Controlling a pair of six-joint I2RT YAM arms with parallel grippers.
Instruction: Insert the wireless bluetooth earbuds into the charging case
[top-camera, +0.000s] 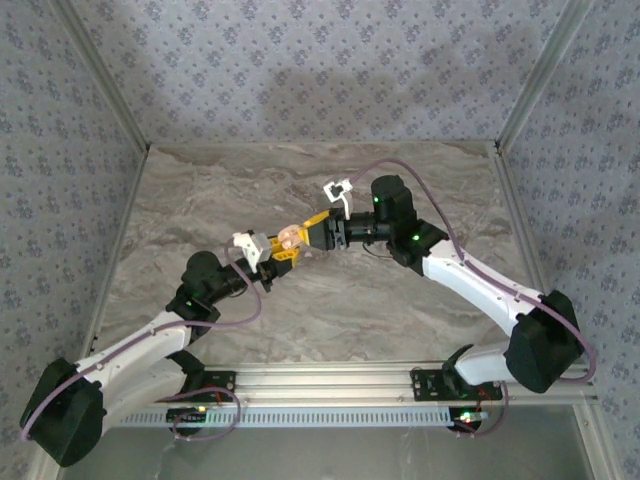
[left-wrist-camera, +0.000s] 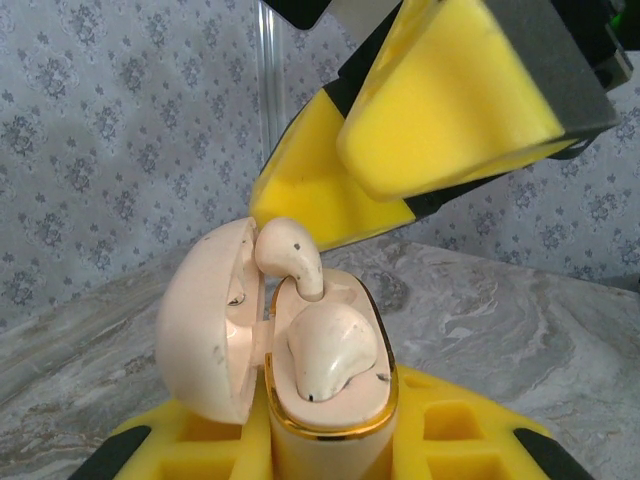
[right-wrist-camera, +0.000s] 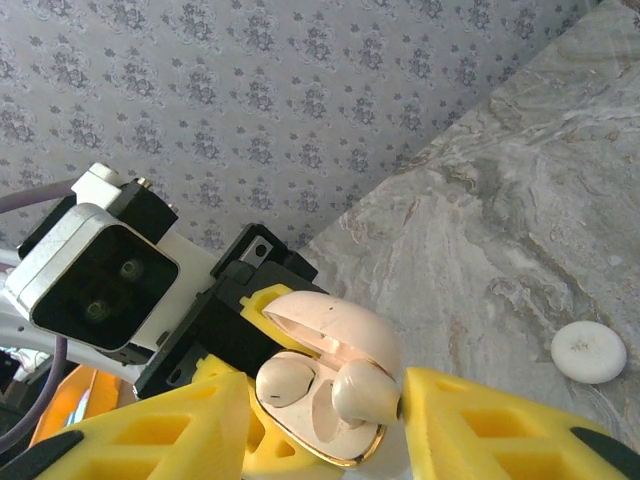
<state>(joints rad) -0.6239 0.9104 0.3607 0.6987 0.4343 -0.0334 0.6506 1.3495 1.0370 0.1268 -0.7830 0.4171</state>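
Observation:
My left gripper (top-camera: 278, 250) is shut on the cream charging case (left-wrist-camera: 330, 440), held upright off the table with its lid (left-wrist-camera: 205, 320) swung open. One earbud (left-wrist-camera: 330, 350) lies seated in its hollow. The other earbud (left-wrist-camera: 290, 255) stands tilted, its stem in the second hollow and its head sticking up. In the right wrist view the seated earbud (right-wrist-camera: 285, 380) is on the left and the raised earbud (right-wrist-camera: 365, 390) leans against my right gripper's right finger (right-wrist-camera: 480, 430). My right gripper (right-wrist-camera: 325, 400) is open, with one finger on each side of the case (right-wrist-camera: 330, 445).
A small white round disc (right-wrist-camera: 588, 351) lies on the marble table (top-camera: 330, 300) to the right of the case. Patterned walls close in the back and both sides, and the metal rail (top-camera: 330, 385) runs along the near edge.

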